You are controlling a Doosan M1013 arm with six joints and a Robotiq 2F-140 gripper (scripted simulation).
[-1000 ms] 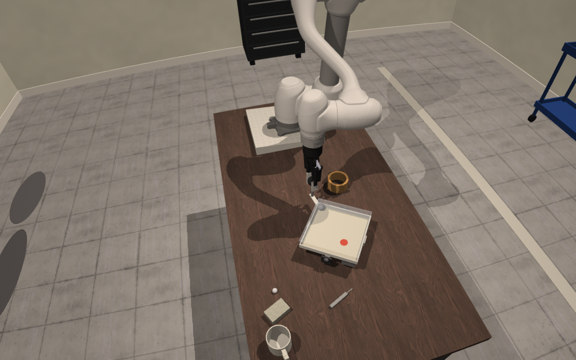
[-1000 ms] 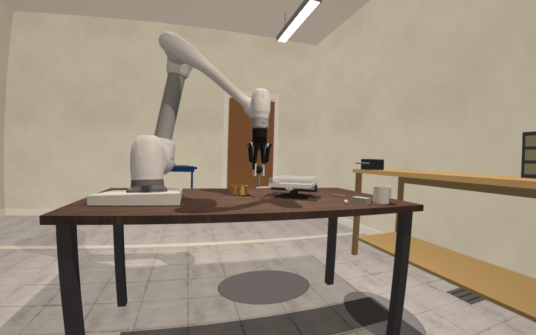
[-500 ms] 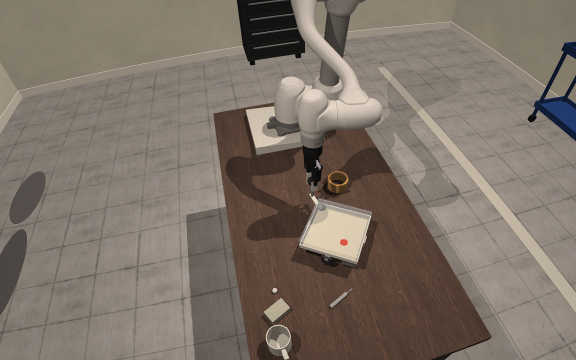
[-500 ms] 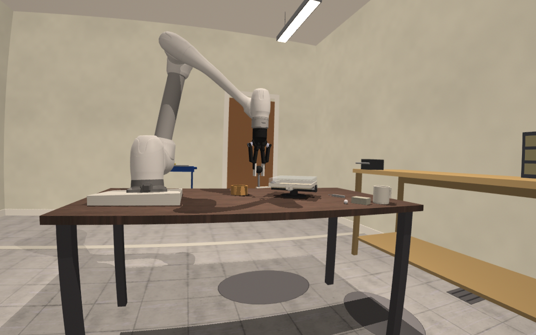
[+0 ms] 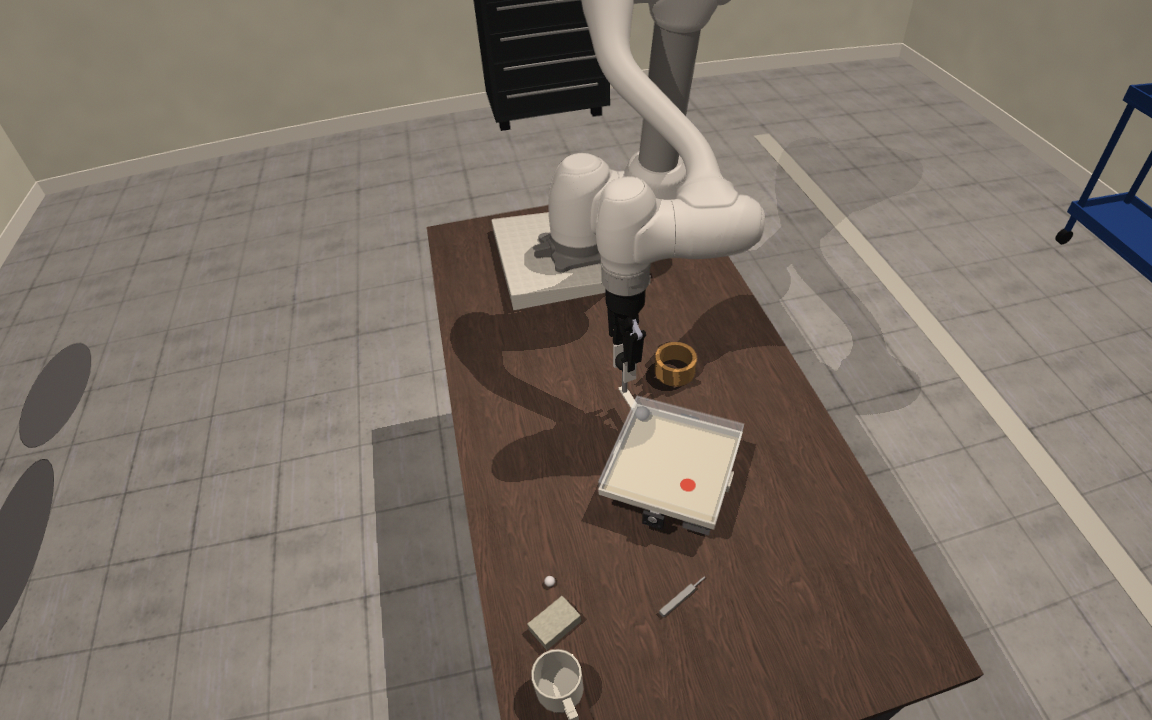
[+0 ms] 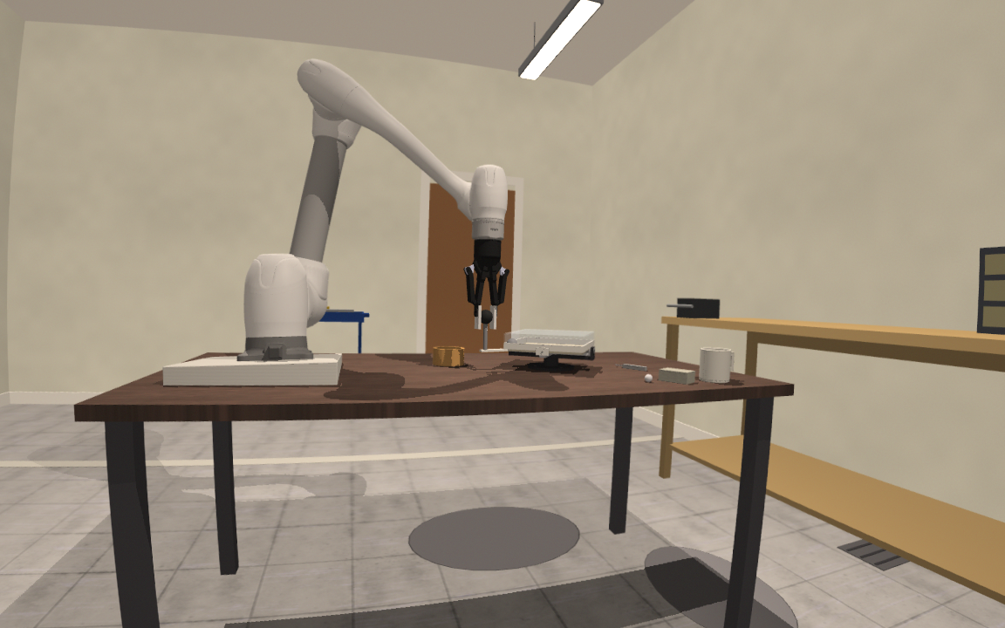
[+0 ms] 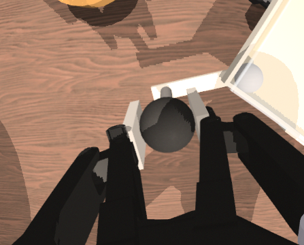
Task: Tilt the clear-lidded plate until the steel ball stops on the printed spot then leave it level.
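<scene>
The clear-lidded plate point(image 5: 652, 465) point(image 6: 549, 336) point(image 7: 283, 41) sits on a small black stand in the middle of the table. A steel ball point(image 5: 643, 412) point(image 7: 251, 78) rests in its corner nearest the arm. The red printed spot point(image 5: 687, 484) is toward the opposite side. A white arm sticks out from that corner and carries an upright stem with a black knob point(image 7: 167, 124) point(image 6: 486, 316). My gripper point(image 7: 166, 109) point(image 5: 626, 362) point(image 6: 486, 314) is shut on the black knob from above.
An orange ring point(image 5: 675, 362) point(image 6: 447, 355) lies just beyond the knob. Toward the table's near end lie a small white ball point(image 5: 549, 581), a grey block point(image 5: 553, 620), a white mug point(image 5: 556, 678) and a metal tool point(image 5: 681, 596). The robot base slab point(image 5: 531, 264) is at the far end.
</scene>
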